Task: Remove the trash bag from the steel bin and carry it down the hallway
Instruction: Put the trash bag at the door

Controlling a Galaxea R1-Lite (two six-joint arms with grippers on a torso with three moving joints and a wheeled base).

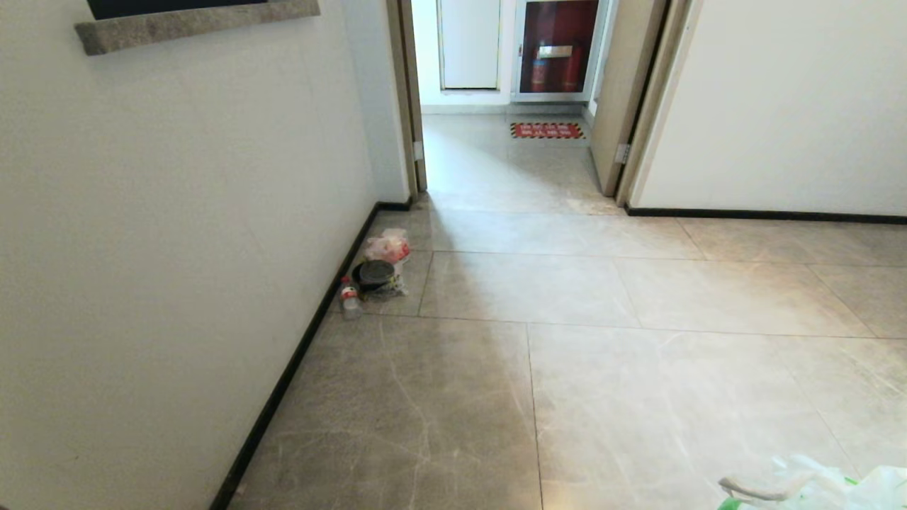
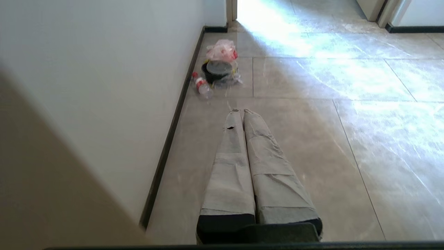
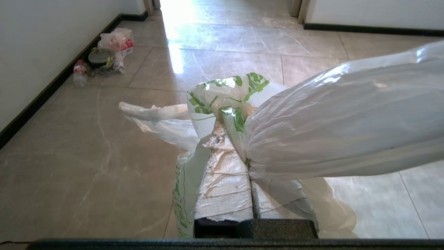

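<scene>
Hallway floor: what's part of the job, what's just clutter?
Job:
- trash bag, clamped in right gripper
- hallway to carry it along

Clutter by the left wall:
- plastic bottle
- black round container
- clear bag with red contents

bottle [image 1: 349, 299] nearest | bowl [image 1: 375, 273] behind it | clear bag [image 1: 388, 247] farthest, along left wall [image 1: 177, 212]

Trash bag [image 1: 815, 485] cut by frame edge

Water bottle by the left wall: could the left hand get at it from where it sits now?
Probably not yet: the water bottle lies well ahead of the shut left hand, though only bare floor tiles lie between, so the base must drive closer.
</scene>
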